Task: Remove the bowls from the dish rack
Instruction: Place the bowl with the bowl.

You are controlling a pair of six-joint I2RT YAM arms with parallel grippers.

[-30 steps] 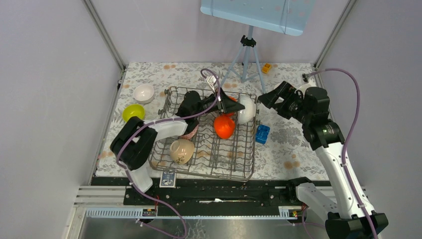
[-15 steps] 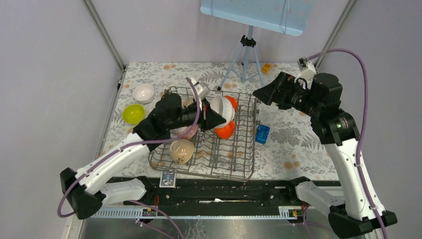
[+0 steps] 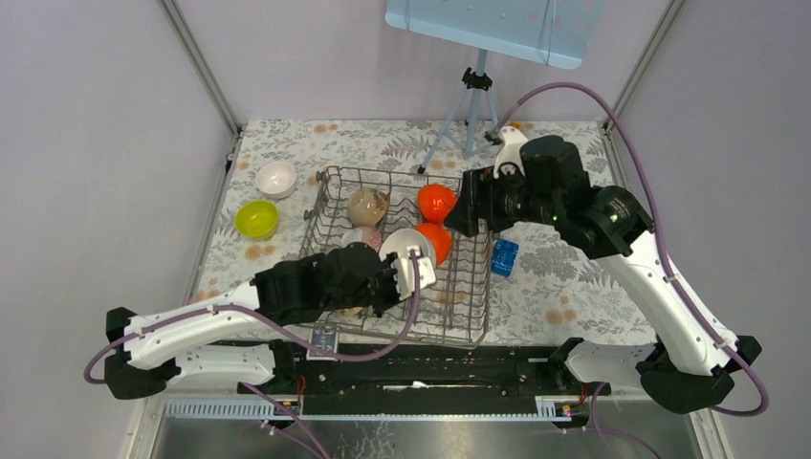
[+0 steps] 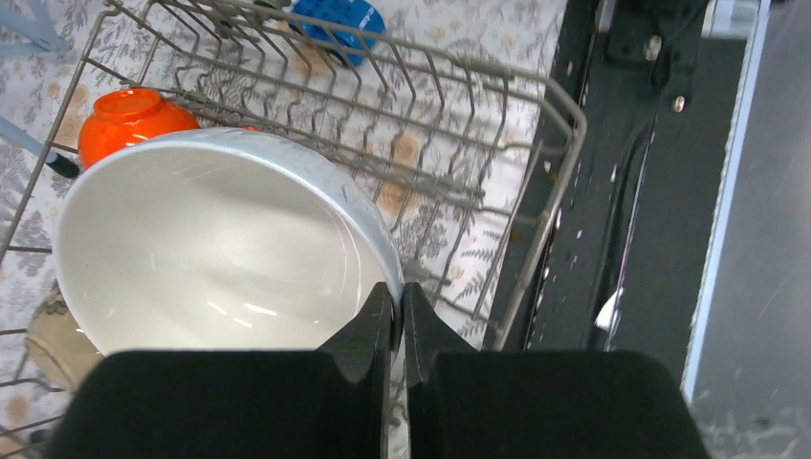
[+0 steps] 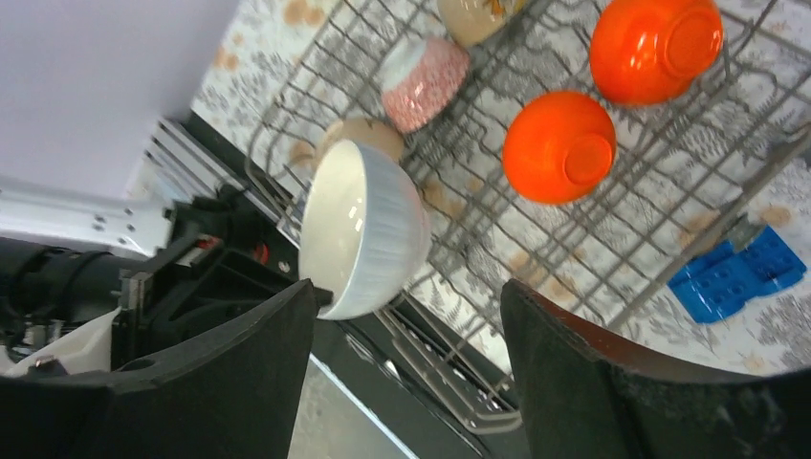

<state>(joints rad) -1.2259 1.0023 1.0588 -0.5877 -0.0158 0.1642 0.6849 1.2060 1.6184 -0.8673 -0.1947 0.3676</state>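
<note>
Floral table [image 3: 574, 277]: a white bowl [image 4: 210, 249] is being gripped by its rim in the left gripper [image 4: 397, 311], over the rack [image 3: 449, 316]. The right gripper [image 5: 406, 292] is closing and empty.

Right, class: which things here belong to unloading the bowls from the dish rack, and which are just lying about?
Job: dish rack, left fingers, held white bowl, far orange bowl, near orange bowl, far beige bowl, near beige bowl, pink bowl, unloaded white bowl, lime bowl.
Lying about: blue block, tripod.
</note>
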